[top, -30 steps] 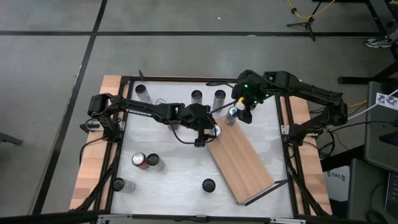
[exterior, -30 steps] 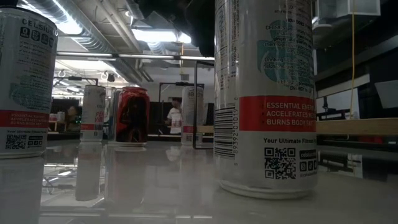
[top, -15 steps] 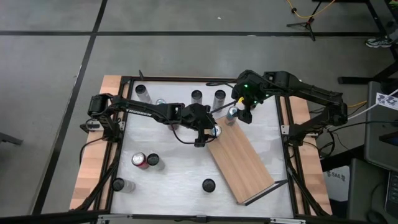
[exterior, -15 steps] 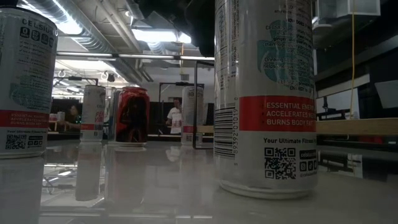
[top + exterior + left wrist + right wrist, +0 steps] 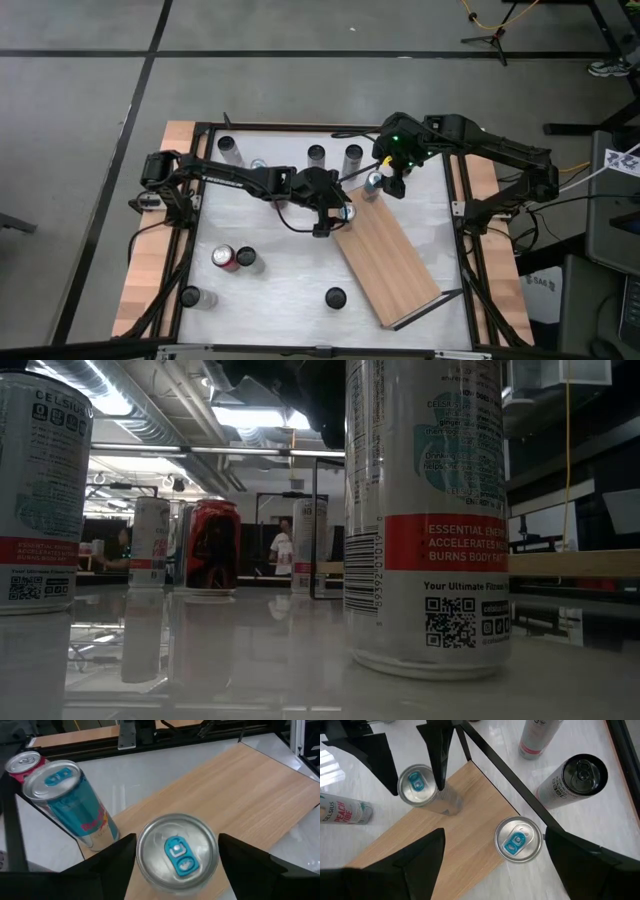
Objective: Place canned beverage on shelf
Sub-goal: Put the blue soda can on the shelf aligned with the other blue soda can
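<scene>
The light-wood shelf [image 5: 388, 258] lies slantwise on the white table, with black wire rails at its short ends. My left gripper [image 5: 177, 870] is part open around a silver can with a blue tab [image 5: 177, 854] at the shelf's far end; the can also shows in the high view [image 5: 347, 211]. My right gripper [image 5: 495, 865] is open above a second silver can [image 5: 518, 840], which stands upright by the far wire rail [image 5: 500, 770]. Its fingers stand on either side of that can; whether they touch it, I cannot tell. My left gripper has the can's upper wall [image 5: 141, 851] between its two fingers, one on each side just below the rim. The fingers come from above, slanting down. The can stands upright, and its lower end [image 5: 447, 806] is on the shelf's far end.
Several other cans stand along the table's far edge [image 5: 316, 155] and near edge [image 5: 335, 298], with a red can [image 5: 224, 257] at the left. A blue-and-silver can [image 5: 70, 800] stands beside the left gripper. A large white can [image 5: 425, 510] fills the low view.
</scene>
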`<state>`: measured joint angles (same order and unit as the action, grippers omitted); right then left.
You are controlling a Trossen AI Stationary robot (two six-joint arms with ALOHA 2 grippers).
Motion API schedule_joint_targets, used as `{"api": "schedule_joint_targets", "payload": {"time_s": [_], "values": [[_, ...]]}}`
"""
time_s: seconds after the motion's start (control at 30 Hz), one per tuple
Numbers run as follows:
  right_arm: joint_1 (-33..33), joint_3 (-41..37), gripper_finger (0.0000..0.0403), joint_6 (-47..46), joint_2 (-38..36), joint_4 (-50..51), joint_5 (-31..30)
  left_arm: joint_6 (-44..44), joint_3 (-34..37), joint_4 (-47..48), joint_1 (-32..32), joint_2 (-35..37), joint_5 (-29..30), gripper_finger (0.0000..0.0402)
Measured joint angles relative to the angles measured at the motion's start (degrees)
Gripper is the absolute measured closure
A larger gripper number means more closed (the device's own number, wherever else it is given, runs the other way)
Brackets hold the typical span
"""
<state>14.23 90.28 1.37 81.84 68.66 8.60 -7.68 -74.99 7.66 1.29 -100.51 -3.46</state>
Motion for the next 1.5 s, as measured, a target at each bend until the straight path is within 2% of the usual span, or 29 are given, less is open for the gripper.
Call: {"api": "schedule_joint_targets", "payload": {"time_s": [0.2, 0.4, 0.63, 0.93, 1.2, 1.5], "values": [[0.01, 0.00, 0.0068, 0.00, 0.00, -0.02, 0.00, 0.00, -0.01, 0.20, 0.01, 0.02, -0.03, 0.0095], [-0.02, 0.00, 0.0068, -0.02, 0.00, -0.17, 0.23, 0.09, -0.01, -0.82, 0.01, 0.09, -0.02, 0.0092], [-0.59, 0.00, 0.0068, -0.14, 0.00, -4.06, 5.92, 2.60, -0.01, -1.70, 0.01, 1.97, -0.02, 0.0092], [-9.15, 0.00, 0.0068, -2.65, 0.00, -9.79, 0.71, 4.33, -0.01, 1.81, 0.01, 9.50, -0.02, 0.0091], [-16.78, 0.00, 0.0068, -7.50, 2.12, -14.75, -7.62, 4.89, -0.03, 14.87, 0.03, 19.51, 5.55, 0.0091], [-20.04, -0.02, 0.0068, -10.45, 9.28, -15.34, -8.55, 10.86, -0.03, 29.33, 0.03, 31.25, 6.99, 0.0091]]}}
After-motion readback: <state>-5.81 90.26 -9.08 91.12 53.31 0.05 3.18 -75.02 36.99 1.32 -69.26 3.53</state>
